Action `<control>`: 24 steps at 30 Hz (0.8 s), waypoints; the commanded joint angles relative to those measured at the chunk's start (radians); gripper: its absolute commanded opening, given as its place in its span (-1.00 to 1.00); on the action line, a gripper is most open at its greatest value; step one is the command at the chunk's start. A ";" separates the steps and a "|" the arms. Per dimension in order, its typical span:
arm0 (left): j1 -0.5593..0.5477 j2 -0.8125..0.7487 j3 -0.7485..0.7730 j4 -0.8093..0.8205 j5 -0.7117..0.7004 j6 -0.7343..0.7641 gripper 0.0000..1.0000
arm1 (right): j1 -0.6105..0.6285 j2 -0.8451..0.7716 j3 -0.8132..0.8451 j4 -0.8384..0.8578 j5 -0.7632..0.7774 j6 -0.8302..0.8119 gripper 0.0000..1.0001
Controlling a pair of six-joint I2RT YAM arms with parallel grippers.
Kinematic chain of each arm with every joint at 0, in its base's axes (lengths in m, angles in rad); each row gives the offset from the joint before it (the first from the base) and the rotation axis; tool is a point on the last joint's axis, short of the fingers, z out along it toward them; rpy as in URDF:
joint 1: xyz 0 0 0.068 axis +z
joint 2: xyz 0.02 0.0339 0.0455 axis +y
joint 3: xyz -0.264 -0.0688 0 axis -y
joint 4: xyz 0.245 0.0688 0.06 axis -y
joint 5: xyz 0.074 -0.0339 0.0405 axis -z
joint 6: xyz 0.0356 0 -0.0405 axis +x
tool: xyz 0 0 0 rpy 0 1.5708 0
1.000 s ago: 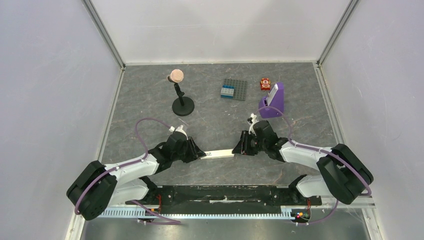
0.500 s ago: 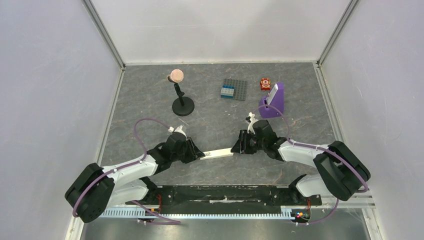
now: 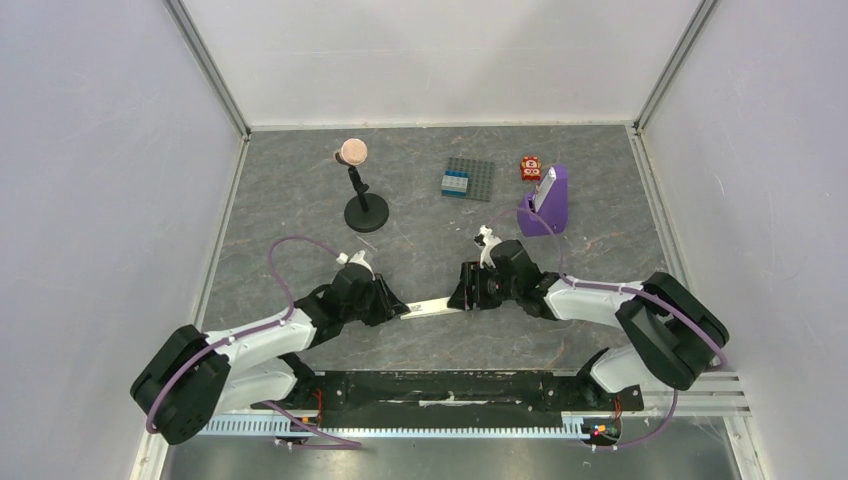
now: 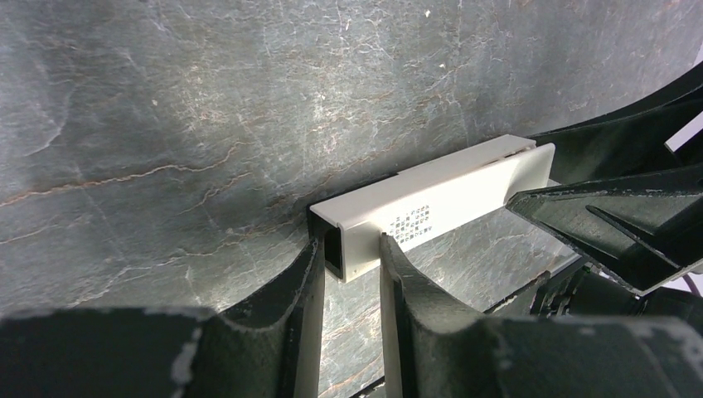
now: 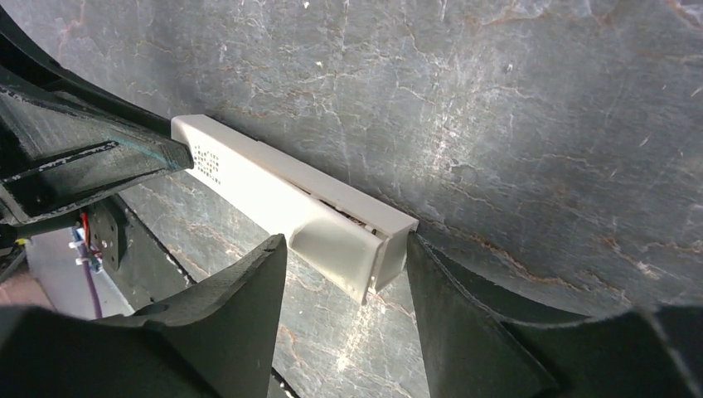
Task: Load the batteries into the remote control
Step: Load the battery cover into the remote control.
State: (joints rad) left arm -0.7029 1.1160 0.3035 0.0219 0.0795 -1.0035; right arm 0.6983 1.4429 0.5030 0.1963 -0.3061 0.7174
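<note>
The remote control is a slim white bar lying between my two grippers near the table's front. My left gripper is shut on its left end; the left wrist view shows the fingers pinching the open end of the remote. My right gripper is open around the right end. In the right wrist view its jaws straddle the remote: the right finger touches its edge, the left finger stands apart. A cover piece sits slightly offset at that end. The batteries are not in view.
At the back stand a black stand with a pink ball, a grey studded baseplate, a small red toy and a purple wedge stand. White walls close in the table on three sides.
My right gripper has slid left along the remote, covering more of its right end. The left gripper has stayed shut on the left end.
</note>
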 commanded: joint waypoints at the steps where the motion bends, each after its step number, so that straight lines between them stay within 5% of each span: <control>1: -0.009 0.065 -0.040 -0.169 -0.084 0.057 -0.49 | 0.041 0.048 0.009 -0.064 0.090 -0.035 0.18; 24: -0.038 0.140 -0.021 -0.076 -0.013 0.082 -0.12 | 0.141 0.159 0.024 -0.101 0.226 -0.097 0.37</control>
State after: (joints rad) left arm -0.7048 1.1770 0.3210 0.0669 0.0875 -1.0016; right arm 0.8036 1.5135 0.5682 0.2543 -0.0711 0.6411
